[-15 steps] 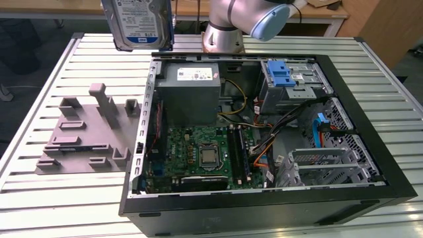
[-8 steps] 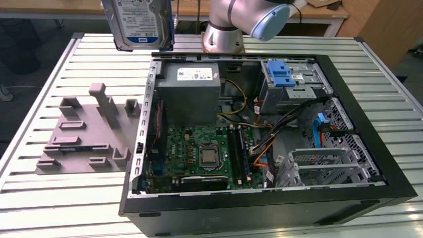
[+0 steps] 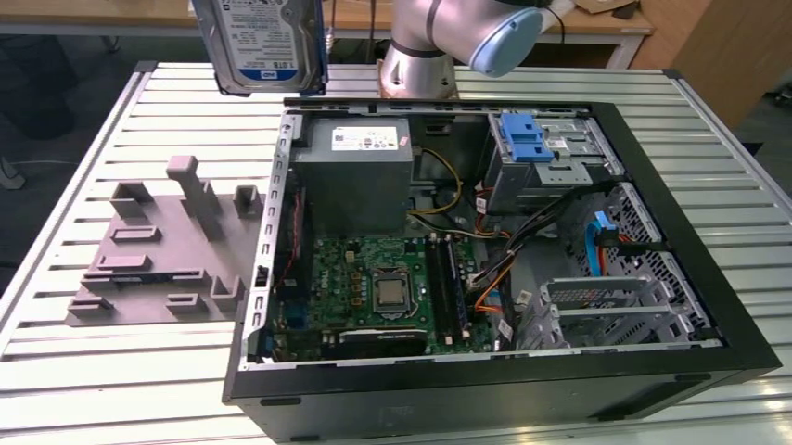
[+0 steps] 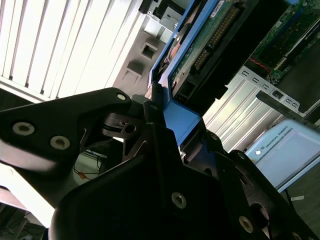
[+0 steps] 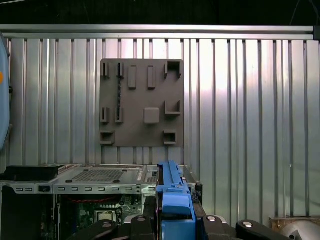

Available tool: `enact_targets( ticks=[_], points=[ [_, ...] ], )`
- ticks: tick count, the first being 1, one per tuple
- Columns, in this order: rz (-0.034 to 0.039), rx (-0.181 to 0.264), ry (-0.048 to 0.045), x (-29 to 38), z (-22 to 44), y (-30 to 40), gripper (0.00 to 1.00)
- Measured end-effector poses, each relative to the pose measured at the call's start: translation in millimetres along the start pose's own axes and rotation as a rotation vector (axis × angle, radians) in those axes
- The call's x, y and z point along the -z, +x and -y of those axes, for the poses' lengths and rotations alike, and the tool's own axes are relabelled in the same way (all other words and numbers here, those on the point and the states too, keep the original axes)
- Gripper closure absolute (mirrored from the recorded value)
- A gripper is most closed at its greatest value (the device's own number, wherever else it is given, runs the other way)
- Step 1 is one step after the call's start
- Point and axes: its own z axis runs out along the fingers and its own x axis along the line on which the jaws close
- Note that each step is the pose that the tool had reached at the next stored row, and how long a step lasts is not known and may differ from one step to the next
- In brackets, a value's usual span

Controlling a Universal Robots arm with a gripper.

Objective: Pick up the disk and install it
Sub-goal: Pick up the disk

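Item: the disk [image 3: 263,42], one unit. Location: aloft above the surface [image 3: 99,371], upright, label facing the exterior view, near the far corner of the open computer case [image 3: 711,278]. I have the pincer [image 5: 174,222] clamped on its blue carrier frame [image 5: 172,192] in the first wrist view. Handling, as I judge it: rigid, dense, shock-sensitive, smooth-faced. Best taken by the plastic edge rails, keeping off the green board [image 4: 205,42] underneath.
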Motion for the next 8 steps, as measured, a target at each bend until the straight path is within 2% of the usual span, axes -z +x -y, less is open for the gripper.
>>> enact_targets(
  ticks=[5,8],
  points=[
    [0.0000,0.000,0.0001,0.1,8.2,-0.1,0.64],
    [0.0000,0.000,0.0001,0.2,10.2,1.7,0.64]
  ],
)
